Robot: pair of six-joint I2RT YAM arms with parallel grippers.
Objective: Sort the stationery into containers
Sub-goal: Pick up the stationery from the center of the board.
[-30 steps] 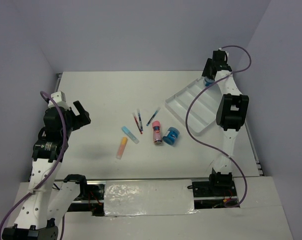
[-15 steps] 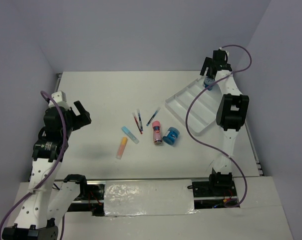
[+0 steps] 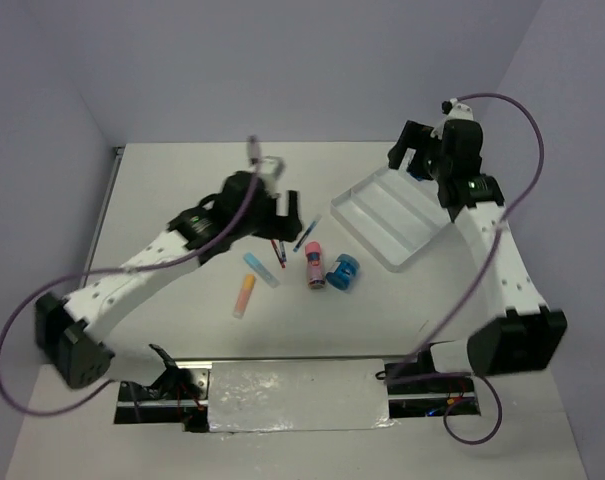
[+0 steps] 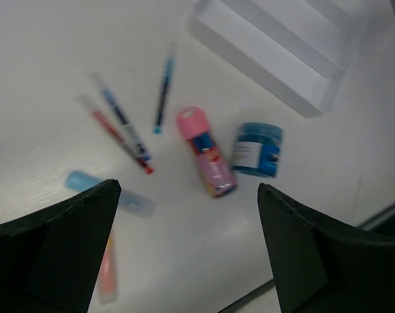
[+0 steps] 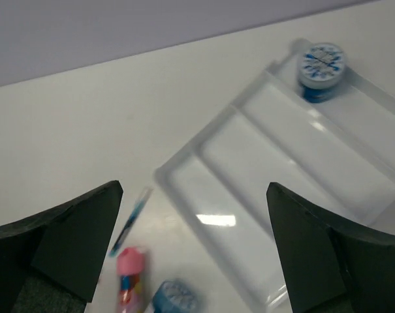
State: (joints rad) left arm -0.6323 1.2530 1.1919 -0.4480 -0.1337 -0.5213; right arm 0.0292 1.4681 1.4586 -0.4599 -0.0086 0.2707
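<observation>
While one blue jar point(image 5: 321, 63) stands upright in the far corner compartment of the white tray point(image 5: 295, 163), patterned lid up, everything else lies out on the table point(image 3: 182, 170). The tray's long compartments run on a diagonal, far-left to near-right in the top view.

Left of the tray lies the pink-orange tube point(image 3: 315, 264), its long axis almost straight near-to-far, pink cap at the far end. The second blue jar point(image 3: 343, 271) is just beside it on the right.

Further left, two pens point(image 3: 277, 245) lie side by side, and a blue pen point(image 3: 306, 232) slants apart from them towards the tray. The light-blue bar point(image 3: 261, 269) angles far-left to near-right, with the orange bar point(image 3: 244, 295) just nearer.

The left gripper point(image 4: 187, 195) hangs over this scatter, jaws spread wide, holding nothing. The right gripper point(image 5: 194, 189) hovers by the tray, equally wide and empty.
</observation>
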